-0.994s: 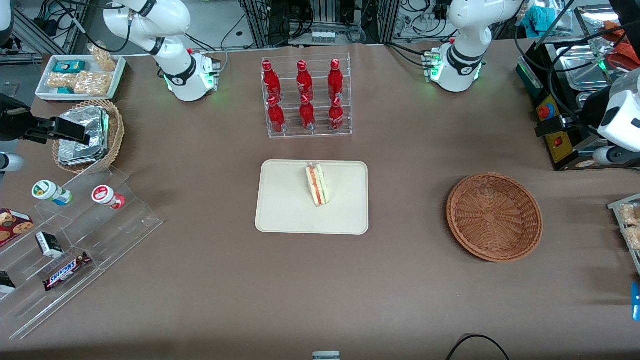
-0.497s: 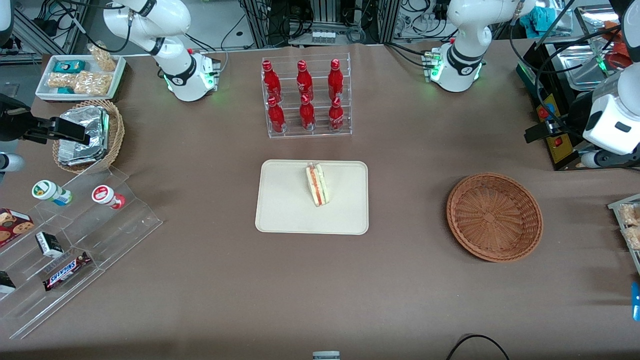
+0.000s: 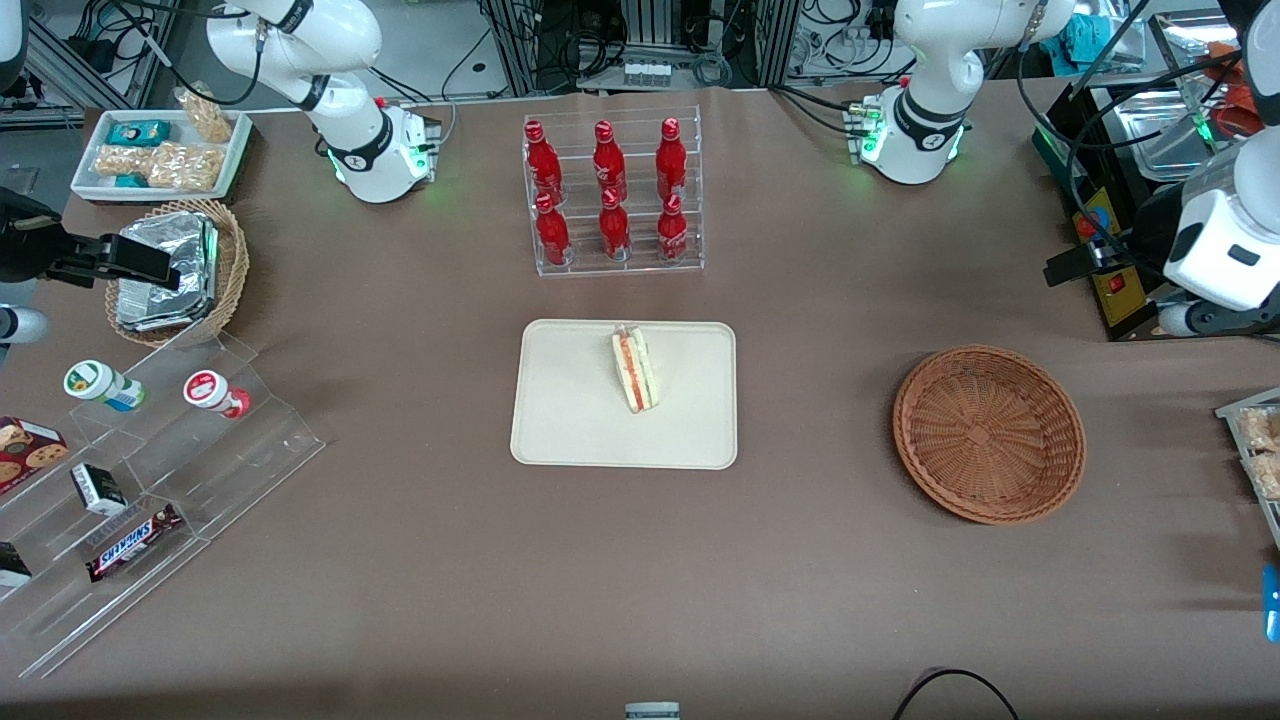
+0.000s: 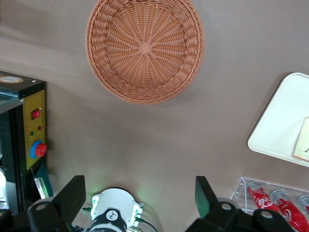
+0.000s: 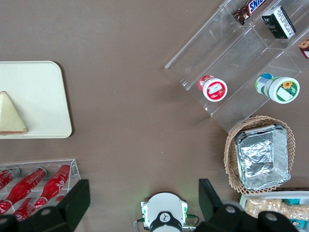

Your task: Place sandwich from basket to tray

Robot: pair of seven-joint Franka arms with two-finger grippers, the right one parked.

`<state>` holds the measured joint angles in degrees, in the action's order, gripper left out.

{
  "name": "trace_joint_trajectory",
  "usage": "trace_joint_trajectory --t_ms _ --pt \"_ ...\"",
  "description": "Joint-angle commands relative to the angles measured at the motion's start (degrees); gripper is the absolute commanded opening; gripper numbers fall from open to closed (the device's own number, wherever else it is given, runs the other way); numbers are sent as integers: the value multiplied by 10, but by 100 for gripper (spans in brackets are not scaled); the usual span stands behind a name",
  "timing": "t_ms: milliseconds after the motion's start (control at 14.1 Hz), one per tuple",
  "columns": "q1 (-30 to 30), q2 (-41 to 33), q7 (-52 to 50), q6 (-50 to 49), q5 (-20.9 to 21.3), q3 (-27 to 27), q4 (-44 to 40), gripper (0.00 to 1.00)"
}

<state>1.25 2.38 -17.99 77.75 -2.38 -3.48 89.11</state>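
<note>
One sandwich stands on edge on the tray, toward the rim nearest the rack of red bottles, its orange and green filling showing along the cut face. Well apart from the tray, toward the working arm's end of the table, the basket sits with only its woven bottom showing. High above the table near that same end, the gripper holds nothing, fingers spread wide, looking down on the basket and the tray's corner.
</note>
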Motion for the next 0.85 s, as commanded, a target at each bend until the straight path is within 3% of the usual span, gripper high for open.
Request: trace_joint_trajectory --t_ms 0,781 --pt "-11 -3 -6 7 -10 15 1 100" --pt "-11 6 -9 6 -8 15 -6 100"
